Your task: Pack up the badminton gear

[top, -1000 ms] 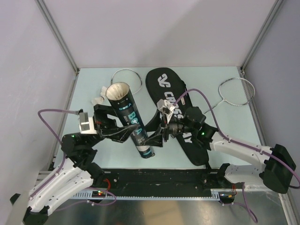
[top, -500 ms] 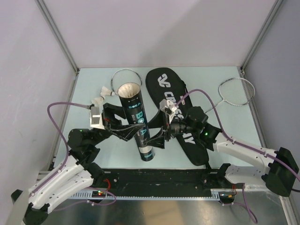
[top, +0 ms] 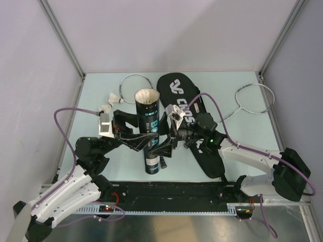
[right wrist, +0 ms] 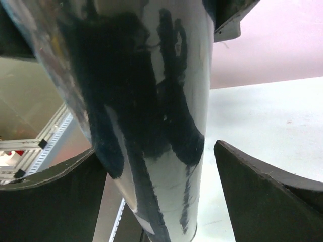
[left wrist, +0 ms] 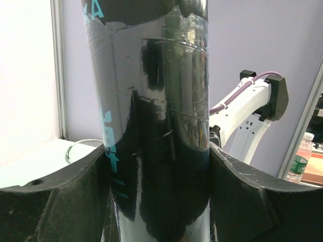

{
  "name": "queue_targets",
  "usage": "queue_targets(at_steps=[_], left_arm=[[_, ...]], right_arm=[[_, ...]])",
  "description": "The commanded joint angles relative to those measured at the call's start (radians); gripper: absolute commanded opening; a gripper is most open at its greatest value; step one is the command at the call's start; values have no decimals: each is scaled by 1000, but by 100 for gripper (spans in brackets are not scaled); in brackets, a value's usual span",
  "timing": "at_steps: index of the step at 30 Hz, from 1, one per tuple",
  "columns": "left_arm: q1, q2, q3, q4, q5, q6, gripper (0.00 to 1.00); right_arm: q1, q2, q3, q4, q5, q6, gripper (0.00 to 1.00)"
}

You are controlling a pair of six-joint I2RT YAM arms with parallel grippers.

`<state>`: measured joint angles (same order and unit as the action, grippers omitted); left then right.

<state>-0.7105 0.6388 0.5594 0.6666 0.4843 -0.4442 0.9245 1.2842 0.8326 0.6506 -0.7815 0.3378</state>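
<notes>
- Pale lilac panels (top: 176, 35) and grey metal posts boxed in a light blue-green tabletop (top: 242, 136), with the badminton gear spread across it.
- The black shuttlecock tube (top: 150, 132) was held nearly upright in the air above the near middle of the tabletop. Its open mouth faced up, a pose judged to ready it for loading.
- The left end effector (top: 145, 140) clamped the tube's mid-body, fingers pressed to both sides in the wrist view, apparently to steady it.
- The right end effector (top: 164, 150) straddled the tube lower down with its jaws apart. A gap showed at one finger, so it looked more like a guard than a grip.
- Two white feather shuttlecocks (top: 114, 97) (top: 105, 107) lay on the tabletop just left of the tube, not yet packed.
- The black "CROSSWAY" bag (top: 176, 88) lay flat, partly under the right arm.
- One silver racquet (top: 136, 75) rested beside the bag at far left, the other racquet (top: 255, 98) well apart at far right.
</notes>
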Motion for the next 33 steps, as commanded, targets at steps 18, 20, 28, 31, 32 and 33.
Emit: queue_targets(at_steps=[18, 20, 28, 31, 32, 33], left_arm=[[-4, -107, -8, -87, -140, 169, 96], [-4, -127, 6, -162, -173, 208, 99], [-3, -165, 93, -444, -299, 282, 100], [-3, -126, 181, -604, -357, 295, 100], [-4, -107, 229, -688, -392, 302, 100], [-2, -78, 266, -756, -429, 310, 100]], right_arm=[[-218, -74, -57, 69, -71, 256, 26], [-253, -123, -59, -43, -52, 197, 23], [-328, -269, -61, -311, 0, 37, 16], [-334, -306, -61, -364, 36, 5, 15], [-335, -323, -61, -379, 61, -7, 15], [-337, -337, -61, -402, 87, -18, 15]])
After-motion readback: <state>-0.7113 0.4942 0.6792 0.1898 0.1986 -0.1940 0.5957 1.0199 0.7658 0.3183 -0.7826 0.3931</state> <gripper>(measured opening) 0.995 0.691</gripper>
